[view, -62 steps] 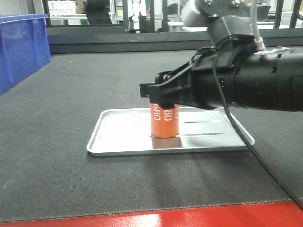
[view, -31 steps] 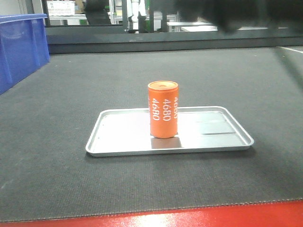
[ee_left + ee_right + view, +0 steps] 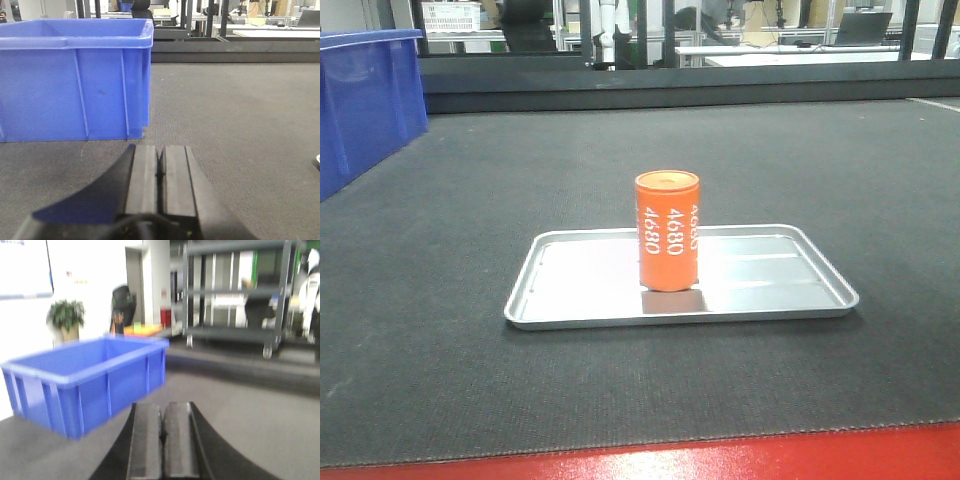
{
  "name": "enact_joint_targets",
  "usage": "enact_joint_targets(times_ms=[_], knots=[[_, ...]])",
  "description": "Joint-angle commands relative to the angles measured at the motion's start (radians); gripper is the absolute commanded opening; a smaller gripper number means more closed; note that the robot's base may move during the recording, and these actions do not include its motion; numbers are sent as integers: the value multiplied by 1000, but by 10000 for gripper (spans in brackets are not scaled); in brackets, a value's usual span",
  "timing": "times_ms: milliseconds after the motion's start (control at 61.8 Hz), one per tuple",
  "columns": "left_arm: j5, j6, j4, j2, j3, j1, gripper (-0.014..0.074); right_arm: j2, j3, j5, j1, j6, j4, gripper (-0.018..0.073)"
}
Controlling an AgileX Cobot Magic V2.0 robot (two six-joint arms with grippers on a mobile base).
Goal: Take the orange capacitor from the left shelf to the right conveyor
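Orange capacitor [image 3: 667, 231] upright on a silver tray [image 3: 570, 285], on the right conveyor [image 3: 470, 200].
Probably rigid, smooth (slippery?); take its mid-sides. Both pincers, left [image 3: 160, 165] and right [image 3: 162, 432], pressed together, empty.

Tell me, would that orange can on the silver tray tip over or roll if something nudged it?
The orange capacitor stands upright, taller than wide, so a high nudge could probably tip it. Once down, its round side would likely roll. The smooth tray may let it slide.
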State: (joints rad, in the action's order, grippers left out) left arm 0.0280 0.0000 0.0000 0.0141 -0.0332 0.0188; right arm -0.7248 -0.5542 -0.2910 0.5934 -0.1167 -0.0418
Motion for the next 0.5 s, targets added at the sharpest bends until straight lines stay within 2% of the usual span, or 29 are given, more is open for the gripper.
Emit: enact_joint_targets(times_ms=[0, 243, 324, 485], knots=[[-81, 0, -6, -6, 8, -2, -105, 44, -26, -78, -8, 4, -7, 57], [-81, 0, -6, -6, 8, -2, -105, 61, -26, -117, -37, 31, -8, 57], [-81, 0, -6, -6, 8, -2, -105, 84, -21, -85, -125, 47, -8, 57], [-81, 0, -6, -6, 8, -2, -105, 199, -21, 145, -366, 46, -7, 57]])
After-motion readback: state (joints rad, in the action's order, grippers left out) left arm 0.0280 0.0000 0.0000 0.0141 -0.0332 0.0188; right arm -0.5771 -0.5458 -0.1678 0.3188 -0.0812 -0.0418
